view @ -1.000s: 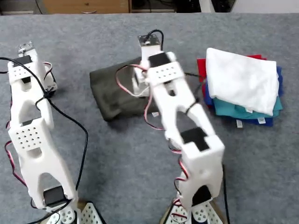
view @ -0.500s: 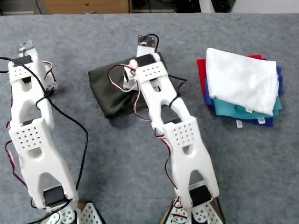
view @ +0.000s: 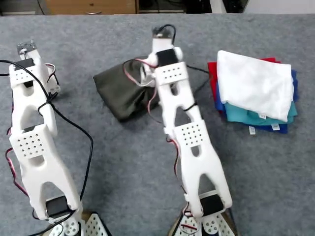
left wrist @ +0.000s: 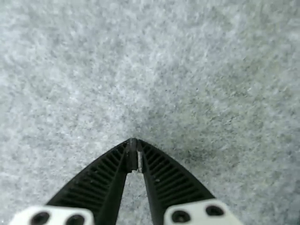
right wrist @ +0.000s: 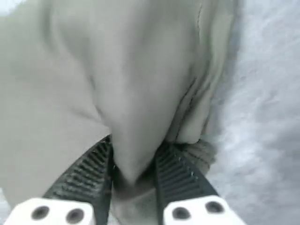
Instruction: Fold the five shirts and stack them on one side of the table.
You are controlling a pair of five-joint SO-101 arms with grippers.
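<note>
Gripping a pinch of the dark olive-green fabric shirt (right wrist: 117,70), the right end effector (right wrist: 135,151) has its ribbed black jaws closed on a thick fold, with a hem seam running just beside them. From above, the olive shirt lies as a rumpled, roughly rectangular bundle near the middle of the grey felt tabletop (view: 123,162), towards the far edge, and the right arm stretches over its right side.

Near the right edge sits a stack of four folded shirts: a white shirt (view: 253,83) on top, then a teal shirt (view: 236,114), a dark blue shirt (view: 273,129) and a red shirt (view: 212,71) peeking out at the back. The left end effector (left wrist: 133,143) is closed on nothing, its tips pressed together just above bare felt by the left edge.

The olive shirt looks like the last of the five, and the step in hand appears to be carrying it to the stack. A grip on one edge may let the layers fall open, so the lift should be slow and high enough that no cloth drags on the felt. The bundle should cross well above the white shirt, come down square with the pile, and be released only once its weight rests there. The left arm is well apart and can stay put.
</note>
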